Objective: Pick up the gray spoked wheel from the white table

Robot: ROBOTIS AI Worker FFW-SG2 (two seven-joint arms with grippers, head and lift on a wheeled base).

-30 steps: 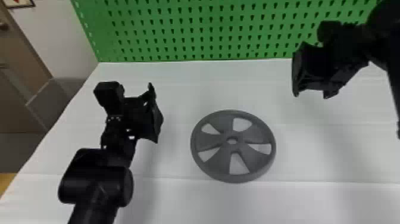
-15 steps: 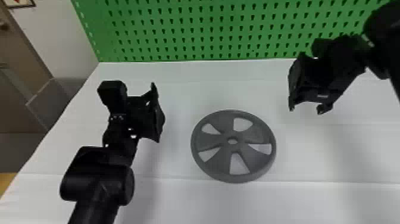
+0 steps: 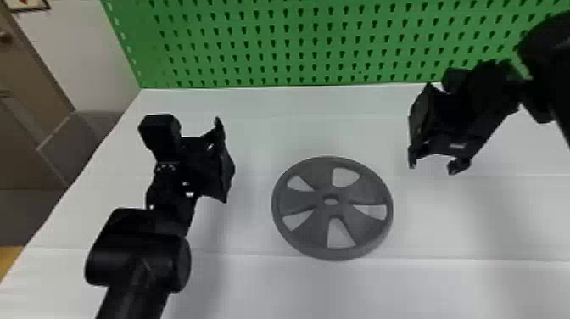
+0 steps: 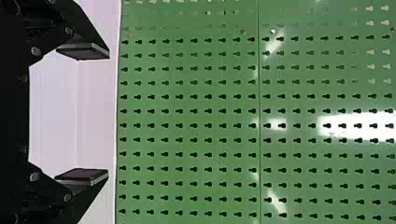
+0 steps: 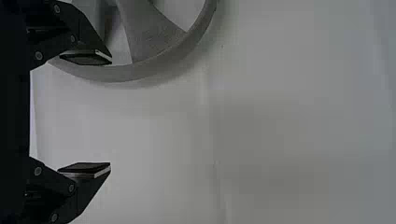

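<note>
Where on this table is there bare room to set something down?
The white table is bare between the gray wheel and green pegboard, and on the wheel's near side. It's tighter between wheel and left pincer, and around the right pincer.

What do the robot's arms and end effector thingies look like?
The left arm and right arm are black, with chunky, rounded joints. The left end effector and right end effector are black too, each with two angular fingers, flat pads with pale edges and round silvery bolts.
</note>
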